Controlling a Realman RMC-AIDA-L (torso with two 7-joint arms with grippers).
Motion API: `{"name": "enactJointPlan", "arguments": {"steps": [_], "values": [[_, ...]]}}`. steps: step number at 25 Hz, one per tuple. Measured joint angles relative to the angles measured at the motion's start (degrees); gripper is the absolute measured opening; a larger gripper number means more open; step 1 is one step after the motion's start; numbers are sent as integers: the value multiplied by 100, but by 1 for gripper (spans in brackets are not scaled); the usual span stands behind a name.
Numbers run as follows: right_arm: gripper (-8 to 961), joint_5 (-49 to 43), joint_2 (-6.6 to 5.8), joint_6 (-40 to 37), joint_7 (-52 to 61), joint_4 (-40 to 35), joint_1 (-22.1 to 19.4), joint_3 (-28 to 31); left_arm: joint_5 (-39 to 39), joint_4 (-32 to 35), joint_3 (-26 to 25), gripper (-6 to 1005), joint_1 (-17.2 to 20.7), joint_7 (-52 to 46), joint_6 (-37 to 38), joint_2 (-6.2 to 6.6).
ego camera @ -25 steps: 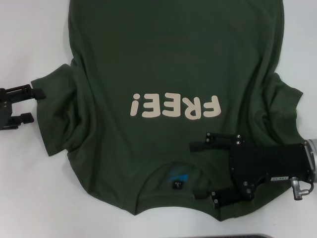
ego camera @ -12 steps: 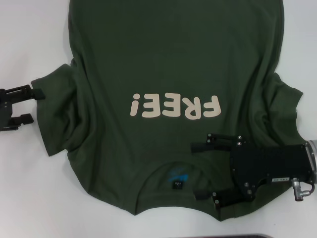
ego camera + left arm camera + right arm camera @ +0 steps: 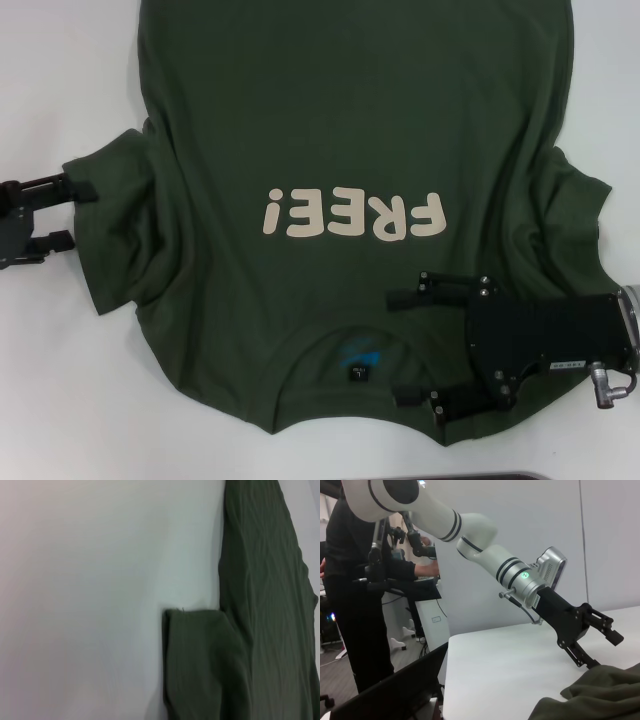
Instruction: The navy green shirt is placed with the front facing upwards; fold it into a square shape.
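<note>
One navy green shirt (image 3: 350, 140) is lying front-up on the white counter (image 3: 60, 90), spreading from the near edge toward the far edge, where its hem end is running out of my head view. Its long axis is running near to far, with the collar pointing at me and the hem away. One line of cream "FREE!" lettering (image 3: 352, 215) is reading upside down to me across the chest. One small black neck label (image 3: 359, 374) is sitting inside the collar, with a patch of teal print just beyond it that is too small for me to read. Both short sleeves are showing, one bunching toward the counter's left edge and one toward the right, each rumpled into folds.

My right hand (image 3: 410, 348) is hovering over the shoulder area beside the collar, near the counter's near edge, its two fingers spreading wide apart and gripping nothing; whether the fingertips are touching the cloth, I cannot tell. My left hand (image 3: 72, 214) is sitting at the left sleeve's outer edge, fingers apart, the upper fingertip right at the hem; I cannot make out whether any cloth is between them. Its body is being cut off by the picture's edge.

My left wrist view is showing only the sleeve (image 3: 200, 665) and the shirt's side against bare counter.
</note>
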Motion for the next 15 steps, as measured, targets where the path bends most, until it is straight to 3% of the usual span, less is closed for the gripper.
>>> {"name": "enactJointPlan", "arguments": {"steps": [15], "values": [[941, 1, -9, -12, 0, -15, -1, 0, 3, -188, 31, 882, -30, 41, -138, 16]]}}
